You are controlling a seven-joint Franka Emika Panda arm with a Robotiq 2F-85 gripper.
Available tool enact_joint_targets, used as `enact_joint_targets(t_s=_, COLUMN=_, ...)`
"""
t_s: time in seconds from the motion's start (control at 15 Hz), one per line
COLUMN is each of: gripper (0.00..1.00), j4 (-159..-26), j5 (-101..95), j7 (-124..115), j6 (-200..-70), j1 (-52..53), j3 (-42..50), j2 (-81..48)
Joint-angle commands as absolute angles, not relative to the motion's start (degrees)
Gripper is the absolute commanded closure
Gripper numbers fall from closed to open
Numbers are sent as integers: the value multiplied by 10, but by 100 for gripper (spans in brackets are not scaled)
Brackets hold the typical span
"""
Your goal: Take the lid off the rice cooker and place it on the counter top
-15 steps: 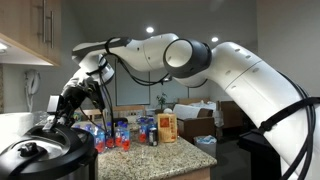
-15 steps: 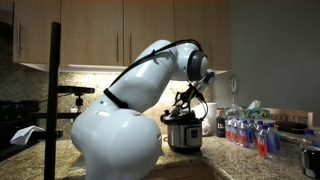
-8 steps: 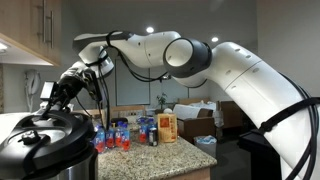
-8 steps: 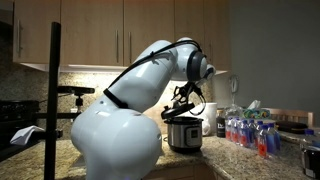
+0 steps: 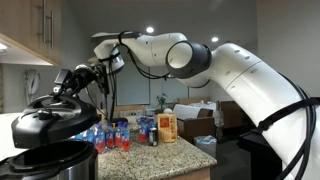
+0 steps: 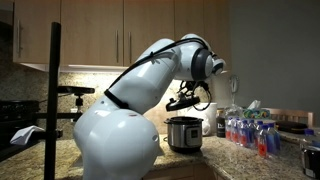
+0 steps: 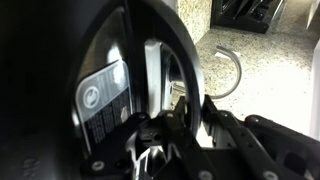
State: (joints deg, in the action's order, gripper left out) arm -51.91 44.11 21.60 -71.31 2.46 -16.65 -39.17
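The rice cooker (image 5: 52,163) is chopped off at the near-left corner, so its open top is hard to read. The lid (image 5: 46,122) hangs clear above it, tilted and higher than half a second ago. The pincer (image 5: 60,92) is pinching its handle, fingertips lost in the black. The countertop (image 5: 186,153) runs off behind.

Both exterior views are dim; under-cabinet light (image 6: 108,71) glows behind the rice cooker (image 6: 183,133), whose steel glints. Wrist view: dark, the lid (image 7: 100,60) blurred.
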Motion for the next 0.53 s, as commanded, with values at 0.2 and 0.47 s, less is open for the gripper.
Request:
enact_joint_targets(t_s=0.2, gripper=95, j4=-521, j5=524, j7=200, j6=-690, j1=-50, j3=-176, j2=-376)
enact_joint_targets(t_s=0.47, gripper=95, j4=-546, j5=551, j7=210, j6=-694, j1=-97, j3=-171, j2=-361)
